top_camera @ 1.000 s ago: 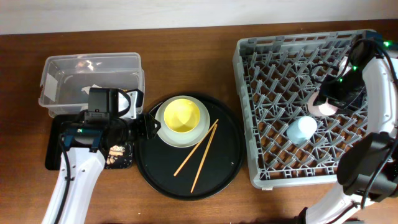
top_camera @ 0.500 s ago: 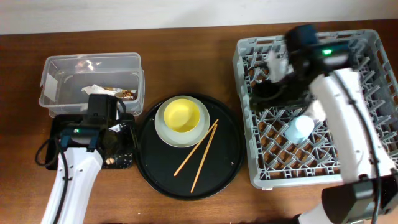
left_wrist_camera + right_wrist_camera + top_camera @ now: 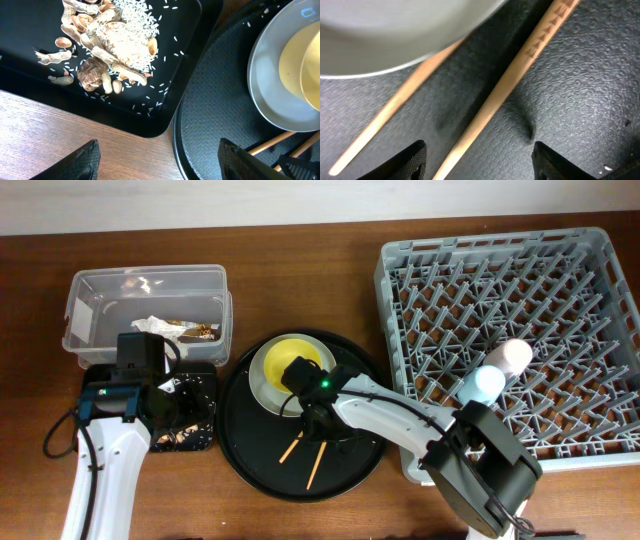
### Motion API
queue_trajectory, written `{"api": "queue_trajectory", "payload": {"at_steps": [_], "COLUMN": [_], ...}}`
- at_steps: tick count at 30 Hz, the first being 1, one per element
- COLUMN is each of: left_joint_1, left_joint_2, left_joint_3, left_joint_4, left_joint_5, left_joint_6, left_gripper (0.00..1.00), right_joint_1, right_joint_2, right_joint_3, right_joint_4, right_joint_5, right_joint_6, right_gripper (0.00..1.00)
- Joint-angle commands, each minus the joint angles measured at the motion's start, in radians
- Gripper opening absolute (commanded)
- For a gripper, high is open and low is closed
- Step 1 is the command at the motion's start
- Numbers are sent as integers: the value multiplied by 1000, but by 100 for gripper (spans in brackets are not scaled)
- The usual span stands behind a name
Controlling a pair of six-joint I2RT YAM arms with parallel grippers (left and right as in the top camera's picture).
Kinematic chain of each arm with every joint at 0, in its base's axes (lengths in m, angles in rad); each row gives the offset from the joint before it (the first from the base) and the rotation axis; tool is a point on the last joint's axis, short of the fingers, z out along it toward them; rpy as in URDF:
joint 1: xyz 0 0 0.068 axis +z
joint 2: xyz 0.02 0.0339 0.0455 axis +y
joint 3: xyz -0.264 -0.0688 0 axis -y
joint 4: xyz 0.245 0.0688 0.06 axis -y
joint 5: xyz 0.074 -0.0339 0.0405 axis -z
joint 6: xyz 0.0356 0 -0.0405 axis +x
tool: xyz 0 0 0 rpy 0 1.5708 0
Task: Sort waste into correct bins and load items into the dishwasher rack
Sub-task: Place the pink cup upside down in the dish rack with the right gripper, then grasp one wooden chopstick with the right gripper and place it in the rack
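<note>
My right gripper [image 3: 317, 420] is open, low over the two wooden chopsticks [image 3: 297, 447] on the large round black tray [image 3: 355, 450]. In the right wrist view one chopstick [image 3: 510, 85] runs between the open fingers [image 3: 480, 165] and the other [image 3: 395, 105] lies to its left. The yellow bowl [image 3: 288, 363] sits on the grey-green plate [image 3: 262, 392]. The pink cup [image 3: 512, 355] and blue cup [image 3: 482, 383] lie in the grey rack [image 3: 450, 290]. My left gripper [image 3: 190, 408] is open and empty [image 3: 160, 162] near the shallow black tray's corner [image 3: 165, 125], beside the food scraps [image 3: 110, 45].
The clear tub [image 3: 90, 290] at the back left holds white napkins [image 3: 155, 325] and the gold wrapper [image 3: 205, 331]. The right arm stretches from the front right across the round tray. The plate's rim [image 3: 395, 45] lies just above the chopsticks.
My right arm left the rack and swung left, down onto the round tray over the chopsticks; the pink cup now lies in the rack. My left gripper drew back left over the shallow black tray.
</note>
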Motion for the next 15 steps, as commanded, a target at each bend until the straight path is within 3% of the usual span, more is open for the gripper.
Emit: {"api": "queue_trajectory", "payload": {"at_steps": [1,3,5,7,11,15], "left_joint_1": [2,2,2,2,2,2], "left_joint_2": [-11,-11,-11,-11,-12,-11], "left_joint_3": [3,3,3,3,3,3], "left_joint_4": [-2,-2,-2,-1,-2,-2], "left_joint_5": [8,8,8,8,8,8], "left_joint_6": [-7,-6,-6,-7,-6,-6], "left_gripper": [75,75,75,75,75,75], "right_joint_1": [5,5,3,-27,-120,-203], "right_joint_2": [31,60,60,55,3,-201], "right_joint_3": [-4,-5,-5,-5,-2,95], "right_joint_4": [2,-6,-29,-59,-81,-219], "right_joint_5": [65,62,62,62,57,53], "right_joint_6": [60,60,60,59,-60,-262], "right_gripper": [63,61,45,21,11,11]}}
